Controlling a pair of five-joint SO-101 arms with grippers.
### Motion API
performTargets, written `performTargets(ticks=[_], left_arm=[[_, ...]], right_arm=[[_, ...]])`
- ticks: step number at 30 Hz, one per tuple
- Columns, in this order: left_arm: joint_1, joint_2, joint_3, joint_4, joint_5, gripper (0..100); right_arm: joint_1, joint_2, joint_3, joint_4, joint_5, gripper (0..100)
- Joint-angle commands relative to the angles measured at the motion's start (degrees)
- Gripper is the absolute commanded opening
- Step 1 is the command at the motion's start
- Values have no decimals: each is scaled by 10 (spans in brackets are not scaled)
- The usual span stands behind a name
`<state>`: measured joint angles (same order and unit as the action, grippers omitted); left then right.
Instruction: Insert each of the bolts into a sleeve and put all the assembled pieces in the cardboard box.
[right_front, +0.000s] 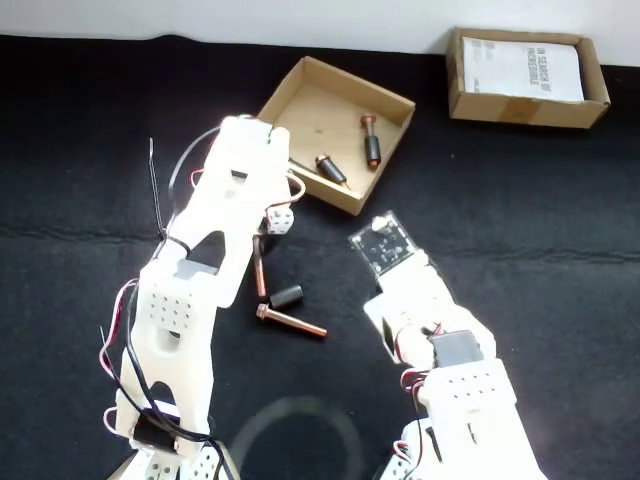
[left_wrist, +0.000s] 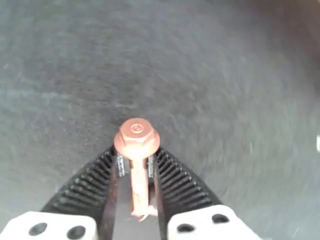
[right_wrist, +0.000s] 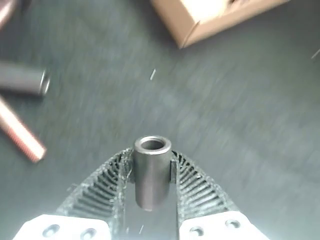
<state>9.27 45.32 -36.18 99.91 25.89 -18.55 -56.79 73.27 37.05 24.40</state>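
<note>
Midway through a third pairing, over mid-table. Pinching a bolt (left_wrist: 136, 141) by its shank in the left claw (left_wrist: 136, 156), head outward. Clamping a sleeve (right_wrist: 150, 175) in the right claw (right_wrist: 151, 156), bore open. Two assembled pieces (right_front: 372, 140) already in the box (right_front: 322, 112) toward the far edge. Spare bolt (right_front: 292, 321) and spare sleeve (right_front: 286, 296) loose mid-table. Next, probably: bring thread end to bore.

coppery-orange bolt (left_wrist: 136, 145), dull grey sleeve (right_wrist: 151, 172), black ribbed fingers (left_wrist: 180, 180), white arms (right_front: 250, 160), black table cloth (right_front: 560, 300), tan cardboard box (right_front: 320, 115), white printed sheet (right_front: 520, 68) in the tan far-right box (right_front: 520, 108)
</note>
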Motion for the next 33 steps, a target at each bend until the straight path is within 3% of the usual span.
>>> performTargets(ticks=[1, 5, 11, 18, 21, 26, 33], left_arm=[[15, -65, -27, 8, -115, 8], [12, -106, -27, 9, -222, 8], [-3, -186, -27, 10, -251, 8], [-1, -291, -27, 10, -279, 8], [-1, -335, -20, 10, -279, 8], [1, -427, 80, 10, -280, 8], [6, -605, 315, 6, -360, 8]], right_arm=[[-4, 6, 26, -113, 3, 8], [-5, 6, 66, -205, 3, 8], [-17, 6, 76, -209, -4, 8], [-25, 6, 77, -339, -258, 8], [-58, 6, 81, -378, -331, 8], [-110, 6, 122, -393, -340, 8], [-165, 5, 161, -393, -340, 8]])
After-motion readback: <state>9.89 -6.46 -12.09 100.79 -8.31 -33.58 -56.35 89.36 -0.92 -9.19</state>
